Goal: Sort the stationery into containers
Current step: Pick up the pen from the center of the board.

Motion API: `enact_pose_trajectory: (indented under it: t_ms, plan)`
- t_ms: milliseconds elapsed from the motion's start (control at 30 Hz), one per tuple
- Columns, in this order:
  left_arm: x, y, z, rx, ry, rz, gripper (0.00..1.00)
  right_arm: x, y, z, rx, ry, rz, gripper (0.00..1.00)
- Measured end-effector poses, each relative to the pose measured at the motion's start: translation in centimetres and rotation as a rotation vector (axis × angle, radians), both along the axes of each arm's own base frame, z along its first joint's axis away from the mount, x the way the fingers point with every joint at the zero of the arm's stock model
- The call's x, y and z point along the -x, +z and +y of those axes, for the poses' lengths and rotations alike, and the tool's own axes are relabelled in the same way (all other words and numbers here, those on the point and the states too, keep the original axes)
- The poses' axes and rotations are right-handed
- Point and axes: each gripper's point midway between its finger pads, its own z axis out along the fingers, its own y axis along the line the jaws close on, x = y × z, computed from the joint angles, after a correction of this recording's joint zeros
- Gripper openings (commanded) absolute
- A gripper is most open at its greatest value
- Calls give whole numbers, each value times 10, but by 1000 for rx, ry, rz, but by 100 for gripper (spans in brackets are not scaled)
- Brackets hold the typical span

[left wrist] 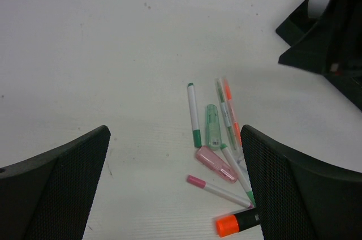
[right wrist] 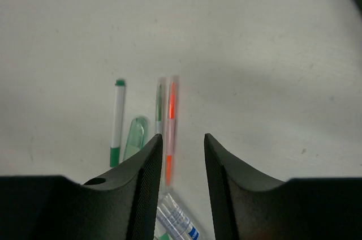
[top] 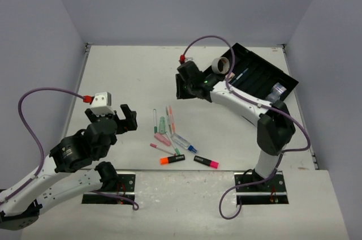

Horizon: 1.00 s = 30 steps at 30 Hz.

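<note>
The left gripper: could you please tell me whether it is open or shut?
Open. The left wrist view shows the left gripper with its fingers wide apart and nothing held between them.

The surface [top: 130, 76] is off-white. The tray [top: 270, 73] is black and the tape ring [top: 220, 65] pale grey. The white pen [left wrist: 194, 114] has green ends, and beside it lies an orange pen [right wrist: 171, 118]. Both highlighters are black: the orange-tipped highlighter [top: 172, 159] and the pink-tipped highlighter [top: 206, 162]. The left pincer [left wrist: 174, 135] has black fingers [left wrist: 62, 189] with a fine mesh pattern.
</note>
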Motion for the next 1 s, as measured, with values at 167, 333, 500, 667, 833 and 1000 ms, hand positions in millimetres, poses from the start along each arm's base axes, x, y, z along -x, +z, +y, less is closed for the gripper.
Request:
enact_pose_trajectory:
  t_ms: [167,333,500,667,833,1000]
  plan:
    - [-1,-2,-1,-12,1,8,100,36,-69,21,175,65,121,35]
    - [-2,-4,-2,-19,1,13,100,49,-90,26,233,76,159,35]
    - [-2,-3,-2,-19,1,12,100,43,-86,34,223,67,153,35]
    - [-1,-3,-2,-16,1,10,100,40,-92,37,227,67,160,34]
    - [-1,-3,-1,-15,1,9,100,40,-100,39,240,64,174,32]
    - [-1,-3,-1,-15,1,9,100,37,-110,43,253,62,187,31]
